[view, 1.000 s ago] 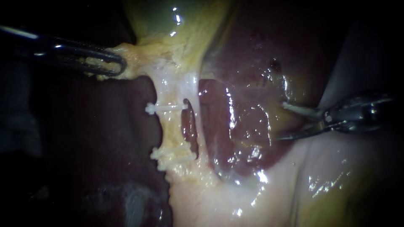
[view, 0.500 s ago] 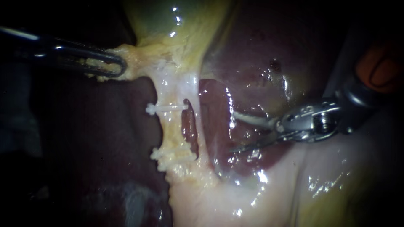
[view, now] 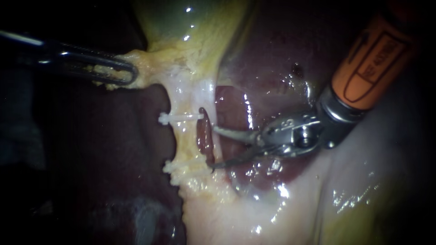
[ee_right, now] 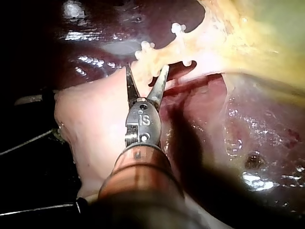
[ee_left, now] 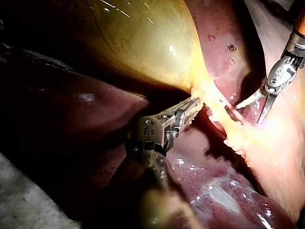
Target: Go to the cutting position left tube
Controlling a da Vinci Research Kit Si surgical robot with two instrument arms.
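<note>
Over the liver (view: pixel 272 86), right instrument (view: pixel 214 147) has neared the left tube (view: pixel 184 138).

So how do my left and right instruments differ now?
The left instrument has jaws shut on yellow tissue; the right instrument has open jaws, holding nothing. The left instrument lies away from the clips; the right instrument points at the tube between them. Both are slender, two-jawed.
</note>
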